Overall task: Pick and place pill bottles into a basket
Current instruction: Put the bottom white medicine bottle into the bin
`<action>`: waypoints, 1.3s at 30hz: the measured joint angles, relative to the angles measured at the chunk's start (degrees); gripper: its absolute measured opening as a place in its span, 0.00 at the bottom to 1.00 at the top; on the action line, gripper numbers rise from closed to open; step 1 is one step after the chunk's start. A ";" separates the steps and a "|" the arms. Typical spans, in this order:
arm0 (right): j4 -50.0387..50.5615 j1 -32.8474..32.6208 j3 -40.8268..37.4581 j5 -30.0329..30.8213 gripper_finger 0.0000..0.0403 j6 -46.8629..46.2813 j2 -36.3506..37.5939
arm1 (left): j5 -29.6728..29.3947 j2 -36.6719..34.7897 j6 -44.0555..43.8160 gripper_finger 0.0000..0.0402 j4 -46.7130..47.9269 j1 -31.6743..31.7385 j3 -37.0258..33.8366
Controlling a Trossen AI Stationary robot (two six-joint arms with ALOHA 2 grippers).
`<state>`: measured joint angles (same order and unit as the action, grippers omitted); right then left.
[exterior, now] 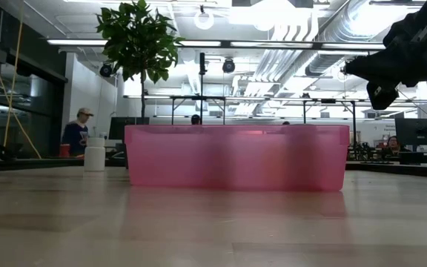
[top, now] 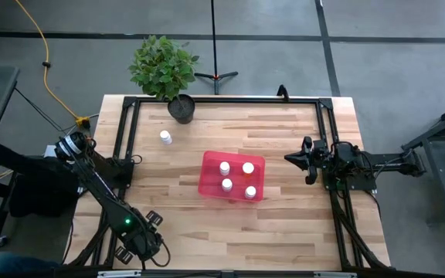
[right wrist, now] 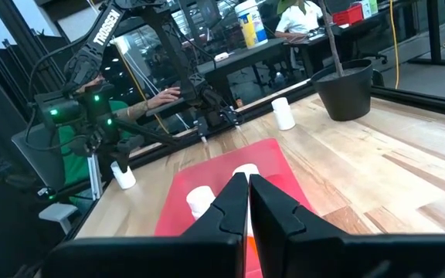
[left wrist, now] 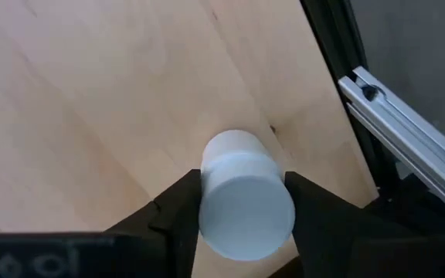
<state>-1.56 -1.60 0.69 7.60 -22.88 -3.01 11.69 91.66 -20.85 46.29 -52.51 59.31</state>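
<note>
The red-pink basket (top: pixel 232 176) sits mid-table and holds several white-capped pill bottles (top: pixel 224 166); it also shows in the low view (exterior: pixel 236 156). One white pill bottle (top: pixel 165 137) stands alone on the table at the far left, near the plant pot (top: pixel 181 108). My left gripper (left wrist: pixel 246 232) is at the table's near left corner (top: pixel 153 225), shut on another white pill bottle (left wrist: pixel 246 193). This bottle also shows in the right wrist view (right wrist: pixel 122 176). My right gripper (right wrist: pixel 247 202) (top: pixel 304 160) is shut and empty, raised to the right of the basket. My left gripper pinches the white bottle's cap (left wrist: pixel 207 208) between its two fingers, one finger on each side. The fingers come from above, pointing down. The bottle is upright; whether its foot is still on the table, I cannot tell.
The black frame rail (left wrist: pixel 392 116) runs along the table's edge close to the left gripper. The potted plant stands at the far edge. Bare wood lies around the basket on all sides. People sit at desks in the room beyond the table.
</note>
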 joint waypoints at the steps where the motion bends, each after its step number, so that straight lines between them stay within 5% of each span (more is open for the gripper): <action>1: 0.00 0.00 0.00 0.00 0.02 0.27 0.00 | 0.19 0.00 -0.34 0.50 0.06 0.00 0.00; 21: 0.00 0.00 0.00 0.15 0.02 0.84 0.00 | -1.56 0.00 -17.49 0.48 0.26 0.04 0.00; 39: -0.08 0.01 -0.02 0.90 0.02 0.70 0.01 | -14.82 -0.74 -23.71 0.49 -0.03 0.90 2.34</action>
<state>-1.64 -1.59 0.67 8.49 -22.18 -3.00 -3.13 90.91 -44.56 46.26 -51.61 61.65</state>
